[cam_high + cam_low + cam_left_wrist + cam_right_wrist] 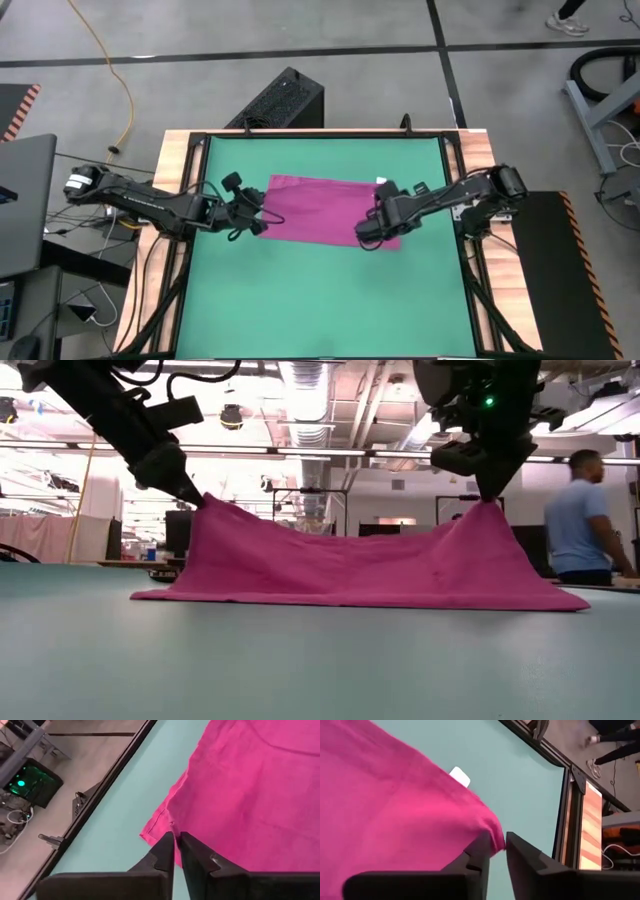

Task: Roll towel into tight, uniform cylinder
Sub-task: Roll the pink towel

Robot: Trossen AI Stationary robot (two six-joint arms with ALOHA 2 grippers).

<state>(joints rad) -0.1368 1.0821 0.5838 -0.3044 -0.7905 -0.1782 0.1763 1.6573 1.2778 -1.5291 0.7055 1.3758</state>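
While the towel (320, 208) lies spread near the far middle of the green mat (320, 300) in the high view, the left pincer (252, 213) sits at its left edge and the right pincer (375, 232) at its right end. A small white tag (381, 181) shows at the far right edge.

In the low view, both pincers hold the cloth pinched and raised into two peaks, left (200, 498) and right (488, 495); the span between them sags, and the lower hem rests on the mat. A person (580, 520) stands in the room behind.

In the left wrist view, the fingers (162, 855) are nearly closed, with a thin fold of the towel's hemmed edge clamped between them.

In the right wrist view, the fingers (477, 852) are nearly closed on a bunched corner of the cloth, and the tag (460, 776) lies beyond.

Handling judgement: the cloth is light, soft and limp; it drapes and will not keep a shape unaided. Take hold at the hemmed edge or corners, at matched points, to keep the roll straight and even.
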